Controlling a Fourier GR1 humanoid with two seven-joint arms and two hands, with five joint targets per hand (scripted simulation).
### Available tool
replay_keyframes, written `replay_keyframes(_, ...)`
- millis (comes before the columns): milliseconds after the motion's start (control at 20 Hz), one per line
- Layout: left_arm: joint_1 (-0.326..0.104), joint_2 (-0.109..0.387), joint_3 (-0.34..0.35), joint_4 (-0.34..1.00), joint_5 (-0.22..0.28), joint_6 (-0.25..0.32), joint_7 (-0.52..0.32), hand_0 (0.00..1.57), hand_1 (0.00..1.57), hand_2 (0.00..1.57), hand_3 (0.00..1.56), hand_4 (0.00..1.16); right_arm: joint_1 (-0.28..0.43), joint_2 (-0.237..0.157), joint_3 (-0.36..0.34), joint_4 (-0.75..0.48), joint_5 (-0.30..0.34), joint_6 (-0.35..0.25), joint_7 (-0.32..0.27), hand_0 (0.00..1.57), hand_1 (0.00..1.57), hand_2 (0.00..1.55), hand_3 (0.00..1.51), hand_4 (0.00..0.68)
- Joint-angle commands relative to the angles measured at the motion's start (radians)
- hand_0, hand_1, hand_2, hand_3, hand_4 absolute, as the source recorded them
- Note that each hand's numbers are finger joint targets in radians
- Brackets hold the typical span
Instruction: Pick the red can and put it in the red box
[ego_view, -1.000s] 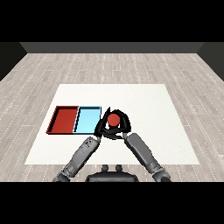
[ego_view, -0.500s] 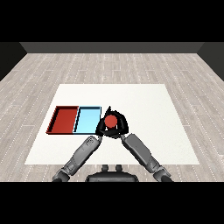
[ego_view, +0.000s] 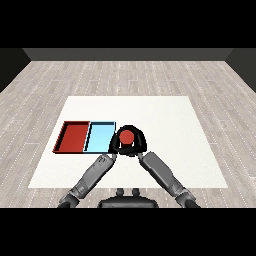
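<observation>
You have the red can wrapped in the right hand, whose black fingers curl round it from the right and behind. Only the can's red top shows between the fingers. It sits just beside the right edge of the light blue tray, near the table's front half, and you cannot tell whether its base touches the surface.

Against the picture from a second ago, the can and the right hand have stayed in about the same place, beside the blue tray's right edge. The left hand lies against the can's left side, at the blue tray's front right corner; its fingers are too hidden to judge.

The red tray lies unmoved, touching the blue tray's left edge.
</observation>
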Motion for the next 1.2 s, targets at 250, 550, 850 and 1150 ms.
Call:
replay_keyframes(250,-0.014,-0.028,-0.058,0.029,-0.027,0.086,0.043,1.57,1.57,1.50,1.34,0.86,0.002,0.024,-0.013,-0.028,0.028,0.043,0.012,1.52,1.52,1.45,1.39,0.541)
replay_keyframes(550,-0.049,-0.029,0.062,0.026,-0.022,-0.007,0.053,1.57,1.57,1.53,1.42,0.88,0.033,0.024,-0.028,-0.085,0.058,0.037,0.026,1.52,1.52,1.46,1.40,0.549)
replay_keyframes(850,-0.015,-0.029,-0.025,0.014,0.015,0.070,-0.011,1.57,1.57,1.57,1.49,1.14,0.059,0.025,0.042,-0.066,-0.025,0.070,-0.038,0.76,0.76,0.61,0.00,0.000)
replay_keyframes(1150,0.037,-0.029,-0.019,0.006,0.019,0.062,-0.070,1.57,1.57,1.57,1.49,1.14,-0.040,0.024,0.008,0.031,-0.045,0.057,-0.060,0.00,0.00,0.00,0.00,0.000)
